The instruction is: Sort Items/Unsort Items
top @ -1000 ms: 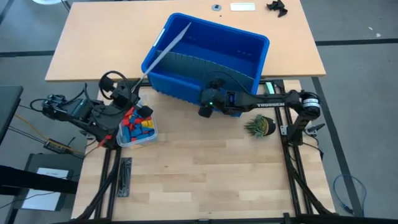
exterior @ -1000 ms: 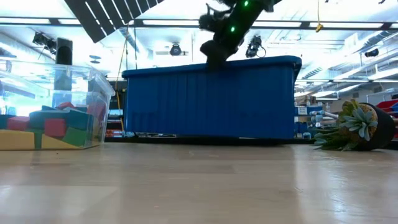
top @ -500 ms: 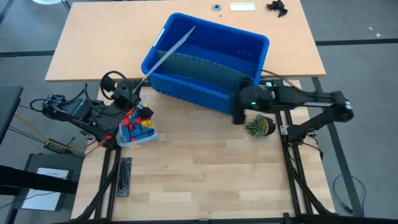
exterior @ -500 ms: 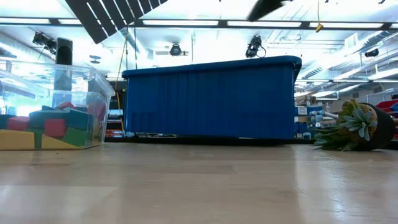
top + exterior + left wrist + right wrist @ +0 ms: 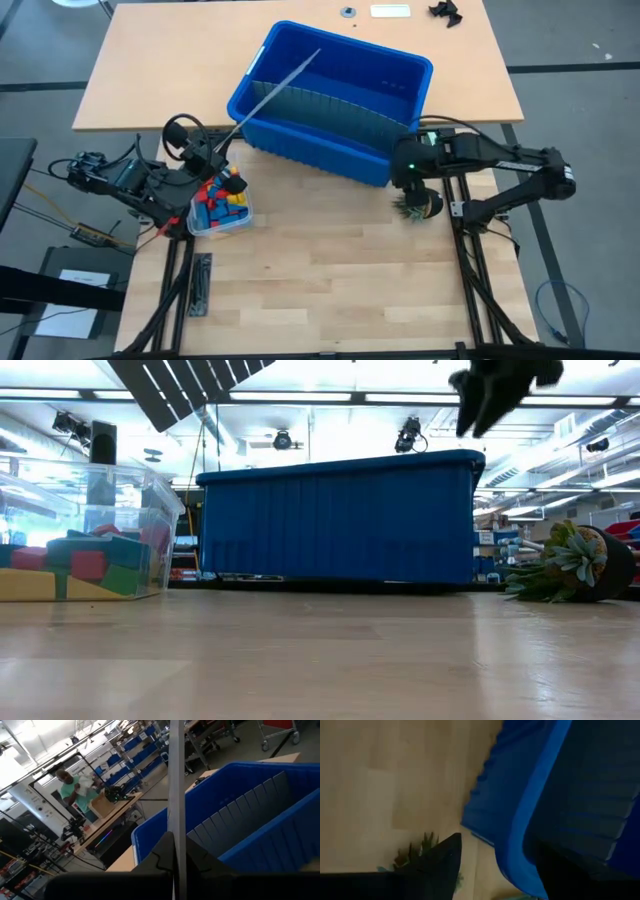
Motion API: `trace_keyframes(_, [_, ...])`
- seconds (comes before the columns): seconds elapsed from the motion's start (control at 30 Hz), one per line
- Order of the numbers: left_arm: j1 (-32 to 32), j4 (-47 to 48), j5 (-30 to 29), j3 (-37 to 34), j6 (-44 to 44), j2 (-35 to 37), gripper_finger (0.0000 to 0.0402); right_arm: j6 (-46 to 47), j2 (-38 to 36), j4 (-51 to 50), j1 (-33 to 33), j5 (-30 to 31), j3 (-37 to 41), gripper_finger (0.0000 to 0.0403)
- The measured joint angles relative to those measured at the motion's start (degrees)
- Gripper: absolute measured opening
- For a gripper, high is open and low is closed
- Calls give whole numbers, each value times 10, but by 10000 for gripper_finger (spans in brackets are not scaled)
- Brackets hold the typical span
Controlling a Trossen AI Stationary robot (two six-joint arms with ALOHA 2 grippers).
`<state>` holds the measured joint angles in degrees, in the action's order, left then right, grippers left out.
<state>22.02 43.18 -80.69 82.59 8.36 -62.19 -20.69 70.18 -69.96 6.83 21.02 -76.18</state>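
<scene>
Holding a grey divider sheet [image 5: 268,90] tight, your left gripper [image 5: 212,160] sits by the clear tub [image 5: 222,226] of blocks [image 5: 222,201], near-left of the bin [image 5: 330,98]. Right gripper [image 5: 408,182] hangs fingers apart, w/ nothing between, over the plant [image 5: 424,207].

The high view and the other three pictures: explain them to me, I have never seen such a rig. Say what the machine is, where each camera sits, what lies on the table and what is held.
The machine is two dark robot arms at a wooden table, each ending in a two-finger gripper. The high view looks down at a slant. The low view looks level across the table top. The other two come from cameras on the arms' wrists.

On the table are a large blue bin, a clear tub of small coloured toy blocks, and a small potted plant.

The left gripper, above the tub, is shut on a long grey divider sheet that slants up over the bin. The right gripper hangs open and empty by the bin's corner, above the plant.
</scene>
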Motion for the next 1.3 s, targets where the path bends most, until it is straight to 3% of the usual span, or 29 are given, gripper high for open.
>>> trace_keyframes(0.17, [0,0,0,0,2,0,15,-20,8,33,45,32,38,222])
trace_keyframes(0.33, [0,0,0,0,3,0,15,-30,19,34,76,21,44,198])
trace_keyframes(0.53, [0,0,19,0,3,0,15,-21,27,52,87,10,45,125])
trace_keyframes(0.6, [0,0,28,0,4,0,15,-17,35,65,76,12,44,106])
trace_keyframes(0.9, [0,1,30,0,4,0,15,92,81,50,-5,98,23,96])
trace_keyframes(1.3, [0,1,30,0,5,0,15,223,190,11,-76,113,-89,93])
